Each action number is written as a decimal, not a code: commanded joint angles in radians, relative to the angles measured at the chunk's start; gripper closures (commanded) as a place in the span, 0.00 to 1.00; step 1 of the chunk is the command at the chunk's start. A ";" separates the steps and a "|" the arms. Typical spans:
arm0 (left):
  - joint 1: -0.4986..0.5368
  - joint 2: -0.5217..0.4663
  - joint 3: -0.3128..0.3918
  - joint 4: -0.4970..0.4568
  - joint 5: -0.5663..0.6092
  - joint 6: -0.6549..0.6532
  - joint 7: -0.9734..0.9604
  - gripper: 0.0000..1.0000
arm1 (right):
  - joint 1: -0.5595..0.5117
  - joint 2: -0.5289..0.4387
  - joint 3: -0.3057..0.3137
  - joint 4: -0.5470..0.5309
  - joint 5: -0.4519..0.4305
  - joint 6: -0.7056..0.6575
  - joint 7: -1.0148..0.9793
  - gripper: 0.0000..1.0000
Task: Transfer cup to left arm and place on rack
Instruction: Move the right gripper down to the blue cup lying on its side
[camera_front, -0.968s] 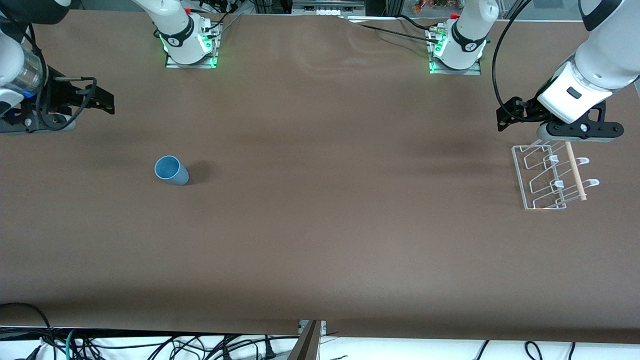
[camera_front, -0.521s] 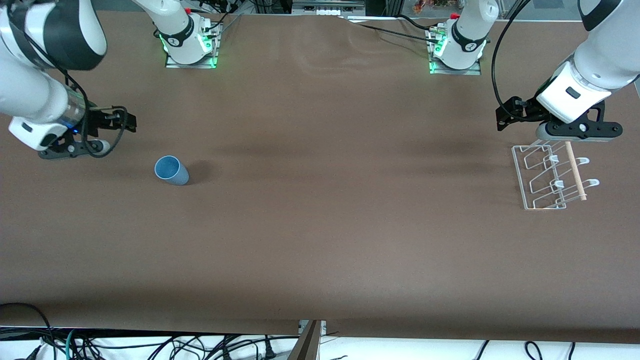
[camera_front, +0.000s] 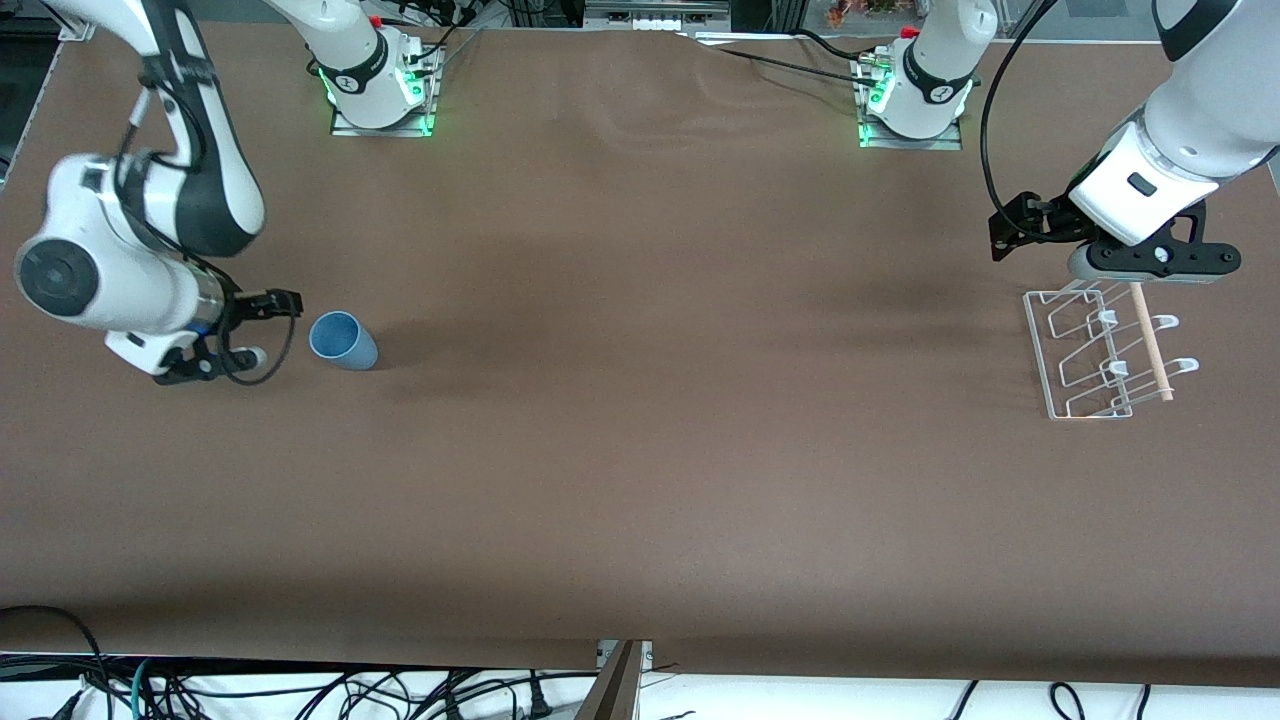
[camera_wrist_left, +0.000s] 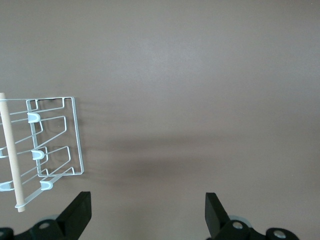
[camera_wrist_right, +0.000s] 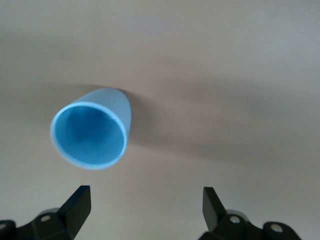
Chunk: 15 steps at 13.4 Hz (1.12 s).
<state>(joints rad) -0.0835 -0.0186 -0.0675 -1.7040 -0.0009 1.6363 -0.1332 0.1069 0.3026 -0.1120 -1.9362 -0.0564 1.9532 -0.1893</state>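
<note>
The light-blue cup (camera_front: 342, 341) stands upright on the brown table toward the right arm's end, mouth facing up. My right gripper (camera_front: 290, 302) is open and empty, still well above the table, to the side of the cup. In the right wrist view the cup (camera_wrist_right: 92, 131) sits ahead of the open gripper (camera_wrist_right: 145, 201), off toward one finger. My left gripper (camera_front: 1003, 235) is open and empty, waiting above the table by the rack (camera_front: 1088, 355). The left wrist view shows the gripper (camera_wrist_left: 148, 206) and the rack (camera_wrist_left: 52, 142).
A pale wooden dowel (camera_front: 1150, 340) lies along the rack, also seen in the left wrist view (camera_wrist_left: 10, 150). The two arm bases (camera_front: 378, 85) (camera_front: 915, 95) stand at the table's edge farthest from the front camera. Cables hang below the nearest edge.
My right arm has swung in from the table's end and come down, bringing its gripper nearer the cup. The cup, the rack and the left arm have stayed put.
</note>
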 joint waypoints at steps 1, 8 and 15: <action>-0.001 -0.003 0.000 0.015 0.002 -0.018 -0.003 0.00 | -0.004 0.041 0.005 0.019 0.000 0.030 -0.019 0.01; 0.001 -0.003 0.000 0.017 0.002 -0.018 -0.003 0.00 | 0.022 0.144 0.011 0.020 0.003 0.104 0.013 0.36; 0.001 -0.003 0.000 0.015 0.002 -0.018 -0.003 0.00 | 0.039 0.182 0.014 0.042 0.006 0.085 0.028 1.00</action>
<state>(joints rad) -0.0832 -0.0186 -0.0673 -1.7036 -0.0009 1.6362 -0.1332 0.1391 0.4801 -0.1005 -1.9177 -0.0553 2.0567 -0.1616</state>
